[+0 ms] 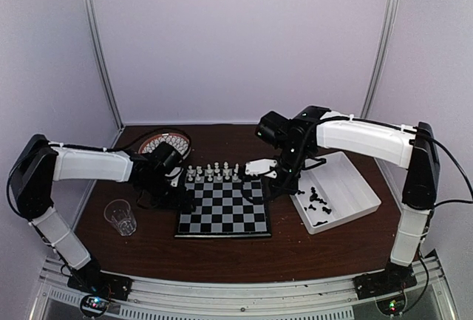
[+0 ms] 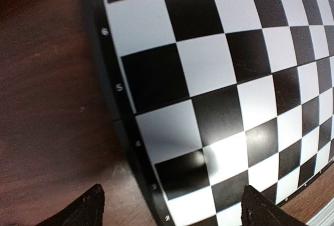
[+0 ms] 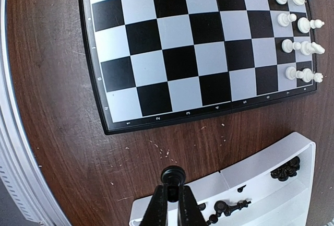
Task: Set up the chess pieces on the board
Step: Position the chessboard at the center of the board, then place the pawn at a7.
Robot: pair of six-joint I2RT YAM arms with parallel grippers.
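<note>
Right gripper (image 3: 173, 190) clamped on black pawn (image 3: 173, 174) just off board (image 3: 172, 54) rim, over white tray (image 3: 261, 169) edge. Left gripper (image 2: 172, 207) jaws apart above board rim; numerals (image 2: 119, 87) 5, 4 legible.

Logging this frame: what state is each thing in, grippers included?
board: lying flat, near rows bare.
white pieces: standing along the board's far edge.
white tray: right of the board, holding loose pieces.
black pieces: lying loose in the tray.
left gripper: open, empty, over the board's left edge.
right gripper: shut on one black piece, between board and tray.
cup: upright, left of the board.
</note>
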